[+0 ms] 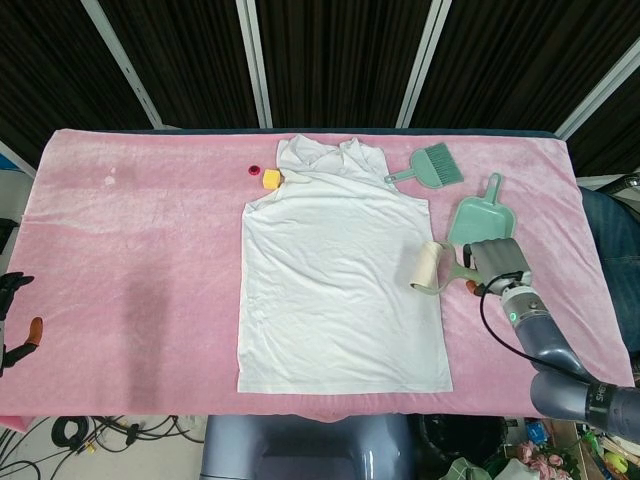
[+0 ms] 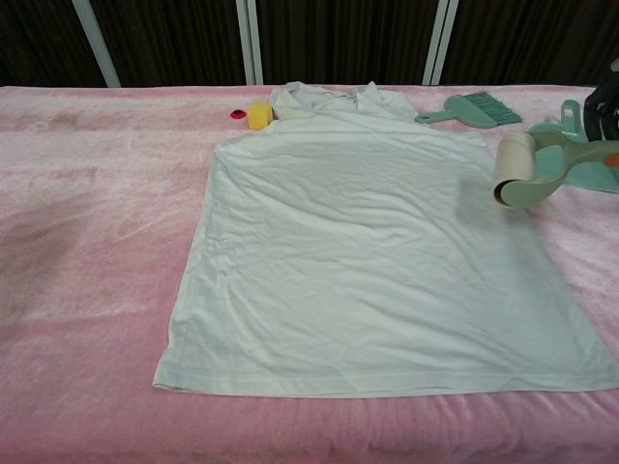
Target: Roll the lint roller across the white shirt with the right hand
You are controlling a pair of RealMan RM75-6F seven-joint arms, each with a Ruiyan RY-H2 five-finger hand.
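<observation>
The white shirt (image 1: pixel 340 280) (image 2: pixel 377 251) lies flat on the pink cloth, collar toward the far side. My right hand (image 1: pixel 495 262) grips the green handle of the lint roller (image 1: pixel 428 268) (image 2: pixel 513 169). The pale roll sits at the shirt's right edge, near the armhole, and I cannot tell whether it touches the fabric. In the chest view only a dark sliver of the right hand (image 2: pixel 609 111) shows at the right border. At the far left edge, off the shirt, my left hand (image 1: pixel 12 320) holds nothing and its fingers are apart.
A green hand brush (image 1: pixel 437 165) (image 2: pixel 474 108) and a green dustpan (image 1: pixel 478 215) (image 2: pixel 580 145) lie just beyond the roller. A yellow block (image 1: pixel 270 179) (image 2: pixel 258 115) and a small red cap (image 1: pixel 254 171) sit by the collar. The pink cloth (image 1: pixel 140 250) covers the table.
</observation>
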